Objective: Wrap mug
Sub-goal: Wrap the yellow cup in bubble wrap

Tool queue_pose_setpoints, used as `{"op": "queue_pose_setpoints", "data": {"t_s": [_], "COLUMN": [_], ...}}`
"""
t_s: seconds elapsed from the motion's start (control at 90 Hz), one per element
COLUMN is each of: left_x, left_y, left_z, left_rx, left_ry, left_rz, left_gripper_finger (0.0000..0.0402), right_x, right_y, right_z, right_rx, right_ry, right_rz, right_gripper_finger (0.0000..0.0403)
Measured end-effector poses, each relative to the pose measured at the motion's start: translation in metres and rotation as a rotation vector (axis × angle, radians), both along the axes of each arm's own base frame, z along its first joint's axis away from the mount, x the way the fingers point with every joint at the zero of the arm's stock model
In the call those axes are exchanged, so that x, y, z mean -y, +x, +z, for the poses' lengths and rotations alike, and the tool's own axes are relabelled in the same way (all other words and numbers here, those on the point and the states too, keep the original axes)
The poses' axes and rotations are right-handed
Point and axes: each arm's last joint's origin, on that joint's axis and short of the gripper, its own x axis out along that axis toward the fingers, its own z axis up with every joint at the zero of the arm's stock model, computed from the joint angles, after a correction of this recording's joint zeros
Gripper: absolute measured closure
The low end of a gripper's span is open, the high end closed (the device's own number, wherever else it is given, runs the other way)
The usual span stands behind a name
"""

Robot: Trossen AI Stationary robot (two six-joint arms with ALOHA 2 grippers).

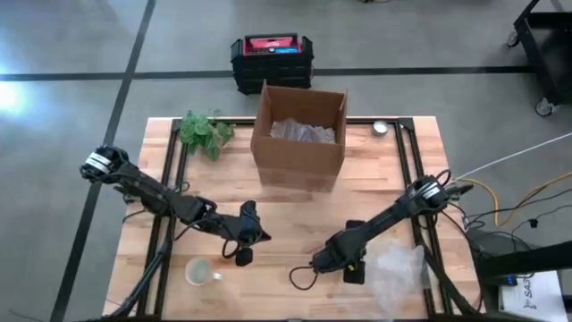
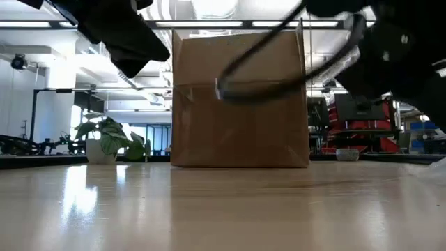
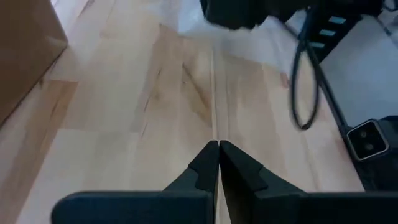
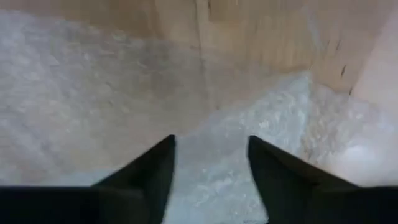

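A clear mug (image 1: 198,271) stands on the table near its front edge, to the left. A sheet of bubble wrap (image 1: 398,273) lies flat at the front right. My left gripper (image 1: 261,237) hovers to the right of the mug, shut and holding nothing (image 3: 217,152). It points toward the table's right side. My right gripper (image 1: 323,262) is at the wrap's left side. It stands open (image 4: 211,146) over the wrap (image 4: 217,180). My right gripper's open fingers (image 4: 155,168) stand over the bubble wrap. Whether they touch it cannot be told. My left gripper touches nothing.
A cardboard box (image 1: 299,134) with more wrap inside stands at the middle back. A small potted plant (image 1: 206,132) is at the back left, and a small round object (image 1: 381,128) at the back right. A black and red case (image 1: 271,61) sits on the floor beyond.
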Motion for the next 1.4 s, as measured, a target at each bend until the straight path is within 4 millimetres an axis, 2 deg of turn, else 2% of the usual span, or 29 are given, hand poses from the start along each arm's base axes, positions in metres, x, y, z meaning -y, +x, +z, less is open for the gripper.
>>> {"op": "queue_pose_setpoints", "data": {"t_s": [0.089,0.144,0.211,0.289,0.467,0.622,0.744,0.844,0.967,1.078,1.189,1.3,1.4], "left_x": [0.002,0.003,0.003,0.003,0.004,0.005,0.007,0.009,0.011,0.009,0.008,0.007,0.003], "left_y": [-0.001,-0.001,-0.001,0.000,0.002,0.005,0.008,0.015,0.028,0.037,0.032,0.020,0.006], "left_z": [0.000,0.000,0.001,0.002,0.007,0.012,0.014,0.002,-0.030,-0.067,-0.096,-0.100,-0.092], "left_rx": [-0.001,0.002,0.010,0.023,0.082,0.139,0.180,0.163,0.067,-0.074,-0.285,-0.441,-0.546], "left_ry": [-0.004,-0.004,-0.005,-0.009,-0.006,-0.003,-0.016,0.002,0.026,-0.006,-0.081,-0.096,-0.086], "left_rz": [-0.005,-0.008,-0.011,-0.013,-0.028,-0.040,-0.034,-0.021,0.012,0.056,0.054,0.102,0.102], "left_gripper_finger": [0.0402,0.0402,0.0402,0.0402,0.0402,0.0402,0.0402,0.0402,0.0402,0.0402,0.0402,0.0401,0.0401], "right_x": [0.001,0.002,0.004,0.009,0.023,0.036,0.045,0.049,0.048,0.047,0.045,0.045,0.048], "right_y": [0.000,0.000,0.001,0.007,0.021,0.013,0.000,-0.004,-0.002,0.002,0.007,0.010,0.011], "right_z": [0.001,0.005,0.019,0.045,0.114,0.171,0.197,0.195,0.178,0.152,0.127,0.113,0.103], "right_rx": [0.001,0.029,0.087,0.215,0.684,1.038,1.149,1.146,1.097,1.030,0.951,0.891,0.811], "right_ry": [-0.001,-0.019,-0.040,-0.056,-0.120,-0.192,-0.223,-0.239,-0.257,-0.284,-0.307,-0.327,-0.318], "right_rz": [0.021,0.043,0.055,0.054,0.037,0.034,-0.001,-0.035,-0.047,-0.080,-0.072,-0.064,-0.054], "right_gripper_finger": [0.0360,0.0389,0.0387,0.0389,0.0399,0.0402,0.0402,0.0402,0.0403,0.0403,0.0403,0.0398,0.0380]}}
